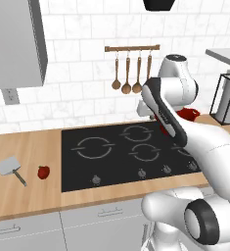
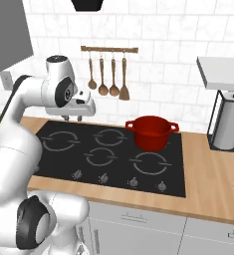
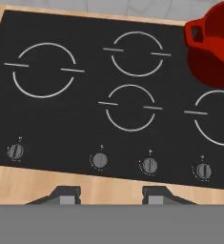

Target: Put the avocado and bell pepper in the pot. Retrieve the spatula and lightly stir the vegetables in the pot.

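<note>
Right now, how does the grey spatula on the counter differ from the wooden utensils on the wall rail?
The spatula lies flat on the wooden counter left of the cooktop; the wooden utensils hang upright from the rail. The spatula has a light-grey squarish blade on a thin dark handle; the wooden utensils are brown throughout. Both are long-handled.

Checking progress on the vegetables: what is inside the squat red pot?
The squat red pot stands on the black cooktop's back right burner. Its dark interior is hidden by the rim; contents cannot be told.
</note>
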